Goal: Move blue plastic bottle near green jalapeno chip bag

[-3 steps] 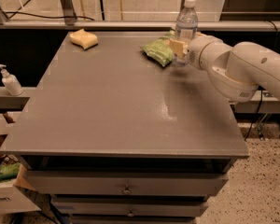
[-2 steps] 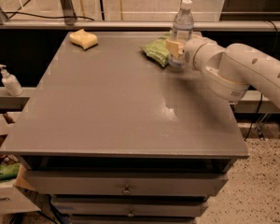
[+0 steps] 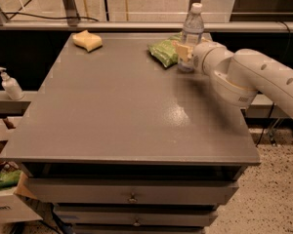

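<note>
Camera view: desk point(image 3: 122, 111) carries everything. Arm point(image 3: 254, 77) reaches in from right side. Blue plastic bottle point(image 3: 192, 26) upright at far edge, long axis vertical. Green jalapeno chip bag point(image 3: 164, 51) lies just beside it, toward sponge point(image 3: 87, 39). My pincer point(image 3: 184, 52) clamped on bottle's lower half. Bottle contents: cannot tell. I judge placement nearly done.

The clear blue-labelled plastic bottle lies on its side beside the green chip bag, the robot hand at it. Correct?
No. The camera view shows the clear blue-labelled plastic bottle standing upright beside the crinkly green chip bag, the hand at its lower half.
</note>
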